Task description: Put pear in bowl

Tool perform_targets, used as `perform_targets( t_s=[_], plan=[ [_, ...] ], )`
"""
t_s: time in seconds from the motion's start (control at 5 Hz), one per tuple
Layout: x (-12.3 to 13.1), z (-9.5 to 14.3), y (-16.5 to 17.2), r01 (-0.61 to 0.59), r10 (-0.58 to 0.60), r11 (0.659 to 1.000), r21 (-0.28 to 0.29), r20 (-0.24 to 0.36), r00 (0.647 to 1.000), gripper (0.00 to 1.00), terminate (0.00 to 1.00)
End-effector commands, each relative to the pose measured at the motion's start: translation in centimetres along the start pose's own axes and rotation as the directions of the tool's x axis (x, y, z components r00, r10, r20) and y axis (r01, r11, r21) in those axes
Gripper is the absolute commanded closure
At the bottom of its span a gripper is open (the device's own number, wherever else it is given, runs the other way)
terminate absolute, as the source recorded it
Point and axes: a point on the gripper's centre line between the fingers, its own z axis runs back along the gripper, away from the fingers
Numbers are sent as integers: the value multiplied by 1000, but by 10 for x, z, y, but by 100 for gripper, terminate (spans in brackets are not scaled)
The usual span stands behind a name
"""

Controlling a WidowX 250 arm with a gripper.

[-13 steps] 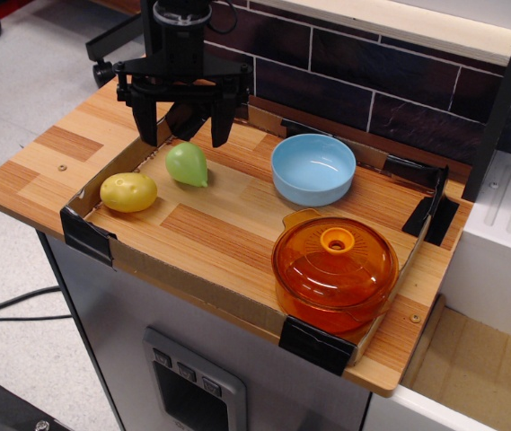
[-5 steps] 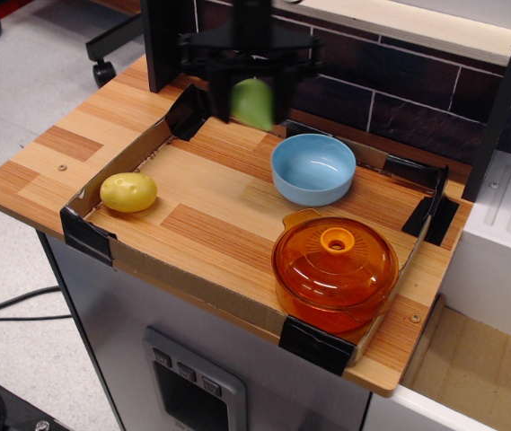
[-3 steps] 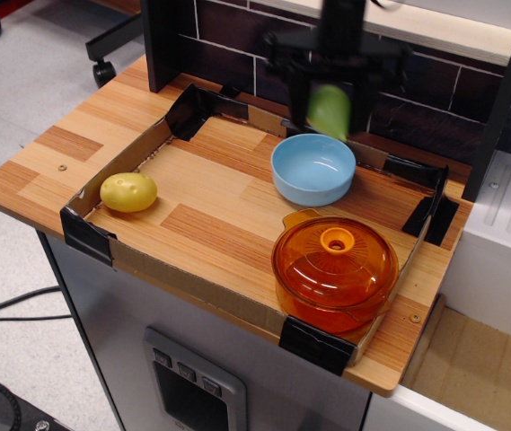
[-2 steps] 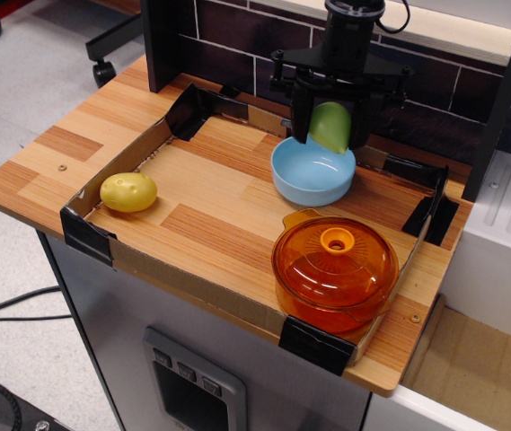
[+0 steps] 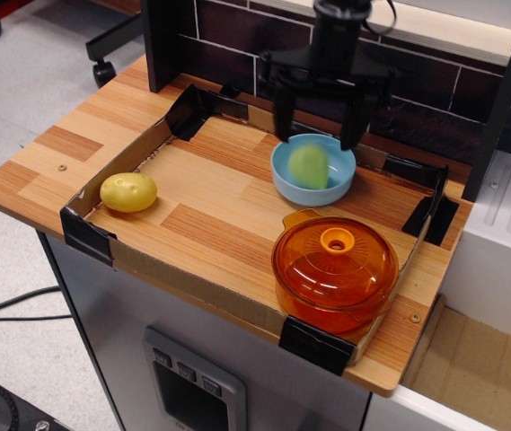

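The light-green pear is inside the round light-blue bowl, slightly blurred. The bowl stands at the back middle of the wooden tray. My gripper hangs just above the bowl's far rim, with its two black fingers spread wide apart and nothing between them. The pear is below the fingers and free of them.
A yellow oval fruit lies at the tray's left. A translucent orange lidded pot stands at the front right, close to the bowl. The cardboard-edged tray has black corner pieces. A dark brick wall runs behind.
The gripper carried the pear from the tray's left back to above the bowl, then opened. The pear has dropped out of the fingers into the bowl.
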Motion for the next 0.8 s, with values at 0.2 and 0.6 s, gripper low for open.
perform_targets(
  t_s=[0.2, 0.6],
  plan=[
    [-21, 82, 9, 153, -143, 987, -47, 165, 976, 0, 0],
    [-21, 82, 9, 153, -143, 987, -47, 165, 976, 0, 100]
  ],
)
